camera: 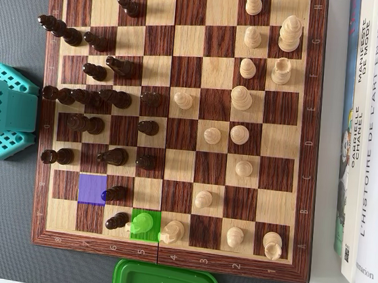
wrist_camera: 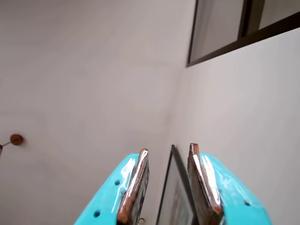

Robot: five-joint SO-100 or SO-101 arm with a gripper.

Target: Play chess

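In the overhead view a wooden chessboard (camera: 166, 253) lies flat, with dark pieces (camera: 107, 98) crowded on its left half and light pieces (camera: 242, 100) on its right half. One square near the lower left is tinted blue (camera: 91, 189), and a dark piece (camera: 113, 193) stands just right of it. A green-tinted square (camera: 145, 225) holds a piece, with a light knight (camera: 173, 231) beside it. My gripper (wrist_camera: 168, 148) appears only in the wrist view. Its teal jaws are open, nothing sits between them, and they point at a bare wall. The board is out of the wrist view.
The arm's teal base (camera: 3, 112) stands left of the board. A green lid (camera: 167, 282) lies at the board's lower edge. Books (camera: 372, 131) are stacked along the right side. The wrist view shows a dark window frame (wrist_camera: 234, 33) and a picture frame (wrist_camera: 176, 197).
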